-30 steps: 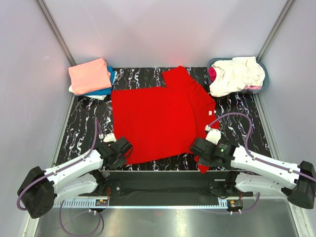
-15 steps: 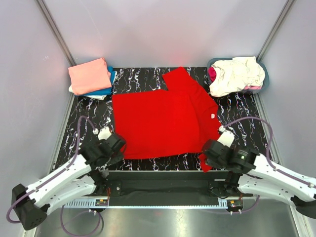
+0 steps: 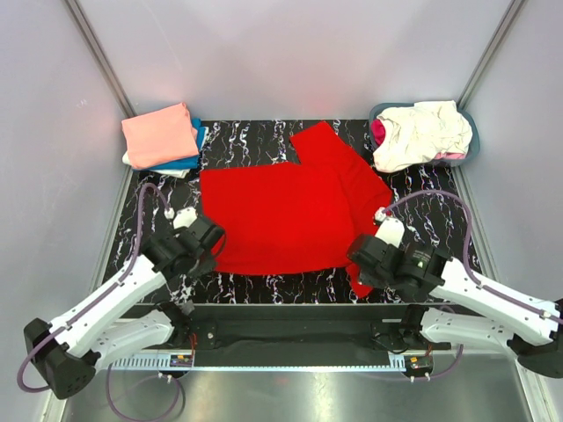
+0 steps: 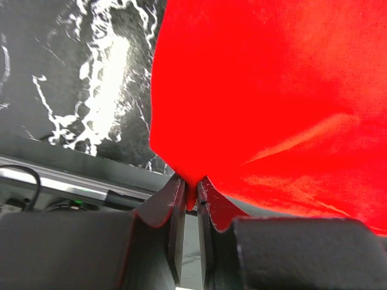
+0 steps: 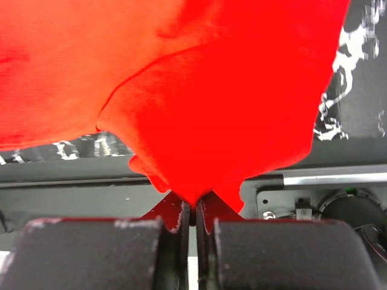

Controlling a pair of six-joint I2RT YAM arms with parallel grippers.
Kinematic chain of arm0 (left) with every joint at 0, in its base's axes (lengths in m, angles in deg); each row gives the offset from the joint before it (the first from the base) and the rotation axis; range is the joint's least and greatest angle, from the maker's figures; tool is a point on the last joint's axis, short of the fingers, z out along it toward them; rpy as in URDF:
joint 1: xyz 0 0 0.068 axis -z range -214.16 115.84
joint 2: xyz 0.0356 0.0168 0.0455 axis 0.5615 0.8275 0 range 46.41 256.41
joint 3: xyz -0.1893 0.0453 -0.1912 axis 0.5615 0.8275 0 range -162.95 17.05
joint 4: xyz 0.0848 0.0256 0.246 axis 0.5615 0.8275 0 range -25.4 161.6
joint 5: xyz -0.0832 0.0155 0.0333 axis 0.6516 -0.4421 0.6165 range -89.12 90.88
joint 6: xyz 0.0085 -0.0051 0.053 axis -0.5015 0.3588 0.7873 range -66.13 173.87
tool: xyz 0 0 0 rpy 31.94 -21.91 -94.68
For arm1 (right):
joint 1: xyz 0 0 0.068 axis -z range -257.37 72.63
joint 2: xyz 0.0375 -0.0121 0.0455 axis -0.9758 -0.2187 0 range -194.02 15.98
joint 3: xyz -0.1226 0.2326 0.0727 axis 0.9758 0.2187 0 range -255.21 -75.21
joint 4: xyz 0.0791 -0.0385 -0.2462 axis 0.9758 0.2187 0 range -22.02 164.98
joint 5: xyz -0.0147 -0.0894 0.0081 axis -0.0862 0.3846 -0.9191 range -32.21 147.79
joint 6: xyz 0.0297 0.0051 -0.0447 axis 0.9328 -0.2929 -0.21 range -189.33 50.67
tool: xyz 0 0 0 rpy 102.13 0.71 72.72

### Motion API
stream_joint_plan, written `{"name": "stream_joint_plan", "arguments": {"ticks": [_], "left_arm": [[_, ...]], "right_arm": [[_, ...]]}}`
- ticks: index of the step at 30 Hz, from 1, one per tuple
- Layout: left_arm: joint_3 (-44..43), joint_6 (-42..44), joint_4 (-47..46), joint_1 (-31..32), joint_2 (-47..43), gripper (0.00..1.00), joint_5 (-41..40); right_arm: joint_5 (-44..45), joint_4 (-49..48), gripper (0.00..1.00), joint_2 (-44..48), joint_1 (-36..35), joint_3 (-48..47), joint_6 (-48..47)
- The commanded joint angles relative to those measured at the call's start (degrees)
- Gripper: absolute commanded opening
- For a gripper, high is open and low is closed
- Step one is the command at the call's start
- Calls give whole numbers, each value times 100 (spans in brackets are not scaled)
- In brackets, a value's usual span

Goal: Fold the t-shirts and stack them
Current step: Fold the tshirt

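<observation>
Red t-shirt (image 3: 281, 220), its near corners tight in the closed left pincer (image 4: 190, 192) and right pincer (image 5: 193, 212)

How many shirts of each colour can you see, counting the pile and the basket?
red shirt: 1, spread out flat
pink shirt: 1, top of the pile
blue shirt: 1, under it
white shirt: 1, at the bottom
cream shirt: 1 that I can make out, in the basket
magenta shirt: 1, in the basket
Total: 6 shirts

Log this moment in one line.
left jaws: shut on red t-shirt near corner | right jaws: shut on other near corner | folded stack: back left | basket: back right
</observation>
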Motion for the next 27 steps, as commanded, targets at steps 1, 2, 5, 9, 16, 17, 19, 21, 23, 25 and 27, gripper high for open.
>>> {"name": "stream_joint_plan", "arguments": {"ticks": [1,2,5,9,16,17,19,21,23,25,27], "left_arm": [[-456,782,-88,-491,153,16,-55],[-474,932,-158,-649,188,16,32],[-553,1478,-430,-1221,381,15,349],[-667,1935,-668,-1704,812,15,499],[-984,2603,-1169,-2268,1927,12,833],[-1036,2647,-1196,-2303,2033,11,859],[-1186,2770,-1249,-2417,2331,11,903],[-1335,2849,-1258,-2522,2508,11,938],[-1432,2972,-1267,-2602,2789,11,982],[-1581,3086,-1275,-2690,3078,11,1070],[-1678,3148,-1275,-2769,3264,12,1096]], "right_arm": [[377,-29,0,-356,63,-683,-531],[341,-64,0,-479,168,-780,-654],[0,-266,0,-954,580,-1027,-1224],[-835,-740,0,-1507,1283,-1141,-2304],[-1258,-723,0,-2405,2022,-1686,-3264],[-1328,-750,0,-2501,2110,-1739,-3335],[-1538,-829,0,-2756,2329,-1853,-3546],[-1601,-864,0,-3010,2471,-1993,-3686],[-1715,-864,0,-3196,2682,-2099,-3818],[-1785,-829,0,-3503,2823,-2309,-4003],[-1803,-785,0,-3845,2998,-2529,-4152]]}}
